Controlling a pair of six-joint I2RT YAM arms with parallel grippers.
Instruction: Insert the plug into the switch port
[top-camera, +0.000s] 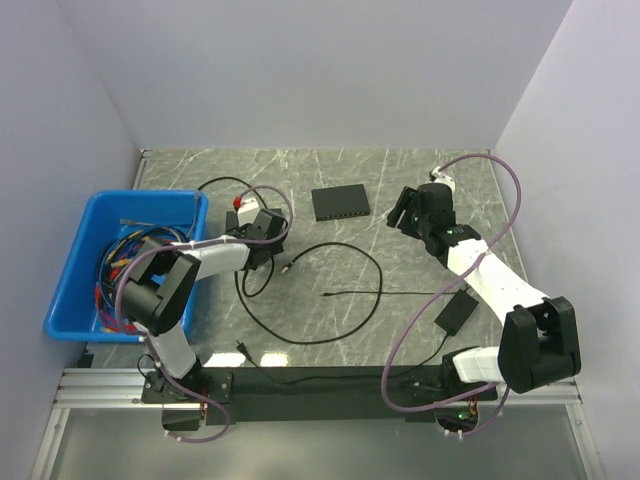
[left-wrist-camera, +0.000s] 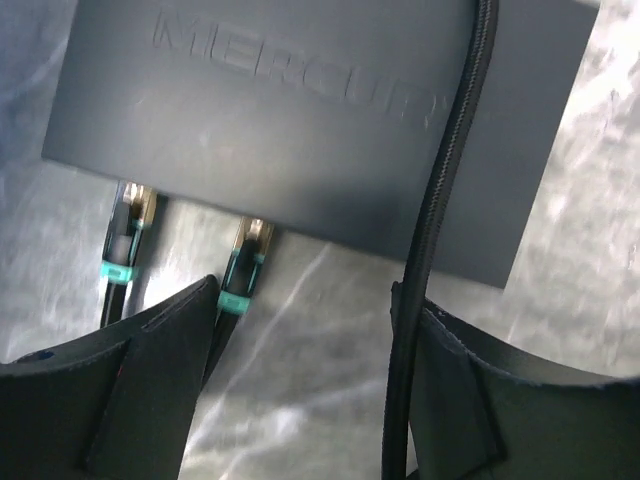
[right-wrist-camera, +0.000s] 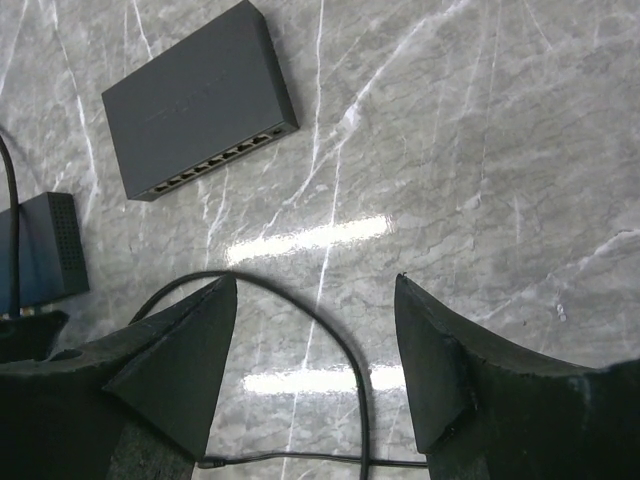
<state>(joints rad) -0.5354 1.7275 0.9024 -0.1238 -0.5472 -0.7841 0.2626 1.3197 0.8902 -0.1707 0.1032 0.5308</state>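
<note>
beyond the right gripper (right-wrist-camera: 315, 283), jaws apart, sits the switch port (right-wrist-camera: 220, 160); left gripper (left-wrist-camera: 305, 285) gapes too.

Two arms (top-camera: 470, 262), one blue bin (top-camera: 150, 197), several black cables (top-camera: 379, 283) and three black boxes (top-camera: 340, 203) (one with a port row (right-wrist-camera: 218, 162)).

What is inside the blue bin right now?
A tangle of coloured wires lies in the bin. The left arm covers its near right corner, so anything there is hidden.
</note>
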